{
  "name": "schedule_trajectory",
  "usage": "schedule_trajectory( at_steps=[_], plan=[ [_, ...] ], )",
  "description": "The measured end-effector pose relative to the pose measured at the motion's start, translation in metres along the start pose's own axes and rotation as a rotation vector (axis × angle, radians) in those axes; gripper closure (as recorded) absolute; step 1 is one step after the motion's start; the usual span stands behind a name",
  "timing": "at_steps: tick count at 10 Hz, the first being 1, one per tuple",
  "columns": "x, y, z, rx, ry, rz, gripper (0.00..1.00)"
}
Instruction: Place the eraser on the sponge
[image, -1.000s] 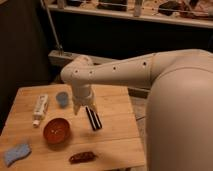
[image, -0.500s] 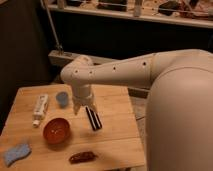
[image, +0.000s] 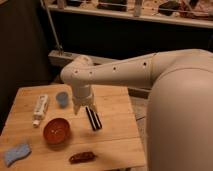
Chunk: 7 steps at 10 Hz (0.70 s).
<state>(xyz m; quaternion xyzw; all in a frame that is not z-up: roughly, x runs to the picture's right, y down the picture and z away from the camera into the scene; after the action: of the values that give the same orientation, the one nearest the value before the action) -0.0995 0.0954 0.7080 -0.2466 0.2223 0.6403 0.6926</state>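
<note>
The eraser (image: 93, 118), a small black block with pale stripes, lies slanted near the middle of the wooden table (image: 117, 145). My gripper (image: 82, 108) points down from the white arm, just above and to the left of the eraser's upper end. Whether it touches the eraser I cannot tell. The light blue, wavy-edged sponge (image: 16, 153) lies flat at the table's front left corner, well away from the gripper.
A red bowl (image: 56, 131) stands between the sponge and the eraser. A reddish-brown sausage-shaped thing (image: 81, 157) lies near the front edge. A white tube (image: 40, 109) and a small grey-blue cup (image: 62, 98) are at the back left. My bulky white arm fills the right side.
</note>
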Motion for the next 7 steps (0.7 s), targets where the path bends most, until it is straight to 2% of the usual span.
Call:
schedule_trajectory(
  at_steps=[1,3,4,6,7],
  plan=[
    [-0.013,-0.004,0.001,0.006,-0.042,-0.018,0.35],
    [-0.035,-0.011,0.003,0.013,-0.098,-0.059,0.35],
    [-0.050,-0.007,0.004,0.009,-0.145,-0.124,0.35],
    [-0.069,0.001,0.009,-0.026,-0.205,-0.211,0.35],
    [-0.075,0.002,0.017,-0.050,-0.217,-0.235,0.35]
  ],
)
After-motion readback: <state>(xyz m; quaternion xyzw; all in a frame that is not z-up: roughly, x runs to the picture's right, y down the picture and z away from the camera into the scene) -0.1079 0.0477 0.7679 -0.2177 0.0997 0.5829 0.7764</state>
